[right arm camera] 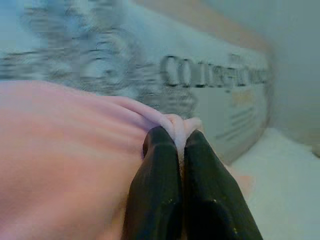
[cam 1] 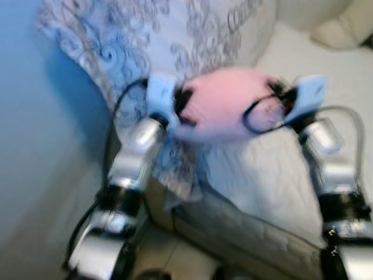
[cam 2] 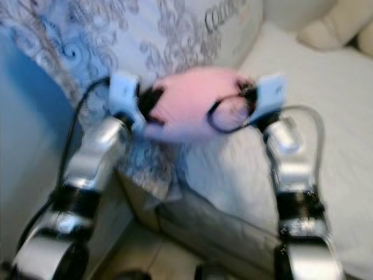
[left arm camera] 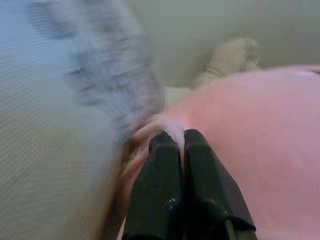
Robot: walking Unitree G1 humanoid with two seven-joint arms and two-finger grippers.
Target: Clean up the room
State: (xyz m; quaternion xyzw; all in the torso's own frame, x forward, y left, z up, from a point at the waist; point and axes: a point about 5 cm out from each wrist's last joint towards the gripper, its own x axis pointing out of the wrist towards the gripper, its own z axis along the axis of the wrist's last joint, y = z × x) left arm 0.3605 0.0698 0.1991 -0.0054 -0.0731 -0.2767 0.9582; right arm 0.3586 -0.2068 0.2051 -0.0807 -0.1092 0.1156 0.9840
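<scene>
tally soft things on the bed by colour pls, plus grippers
Pink pillow: 1, pinched by the left gripper and right gripper
Grey-patterned pillow: 1
Cream cushions: at least 1, blurred
Grippers: 2
Total: 5

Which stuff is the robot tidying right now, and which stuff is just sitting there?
In the job:
pink cushion, pinched at its ends by the left tool and right tool, both shut on its fabric

Just there:
patterned pillow
white bed
cream plush thing
</scene>
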